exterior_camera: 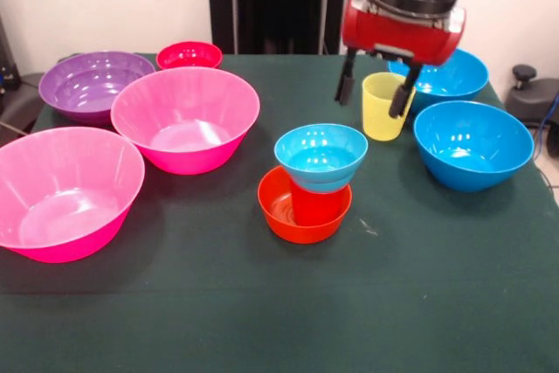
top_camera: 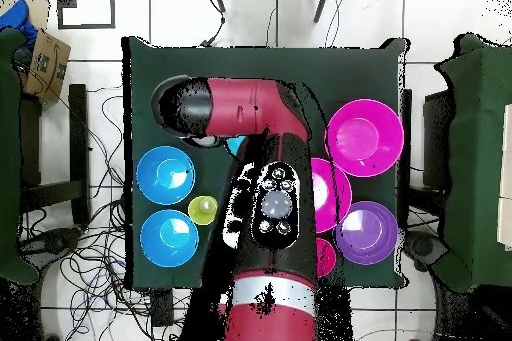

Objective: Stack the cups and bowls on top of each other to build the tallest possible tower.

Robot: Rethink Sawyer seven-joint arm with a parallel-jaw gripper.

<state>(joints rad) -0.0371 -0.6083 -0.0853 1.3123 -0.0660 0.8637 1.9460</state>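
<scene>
Front view is showing the gripper (exterior_camera: 376, 92) hanging open, its fingers up in the air, clear of the smooth yellow cup (exterior_camera: 384, 107) at one o'clock on the counter (exterior_camera: 218, 303). At centre, the tower (exterior_camera: 313, 183) is standing: glossy light-blue bowl, red cup, round orange bowl.

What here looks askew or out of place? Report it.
Nothing is spilled or damaged. The small light-blue bowl sits level on the red cup inside the small orange bowl. The end effector is up in the air, clear of the yellow cup.
</scene>
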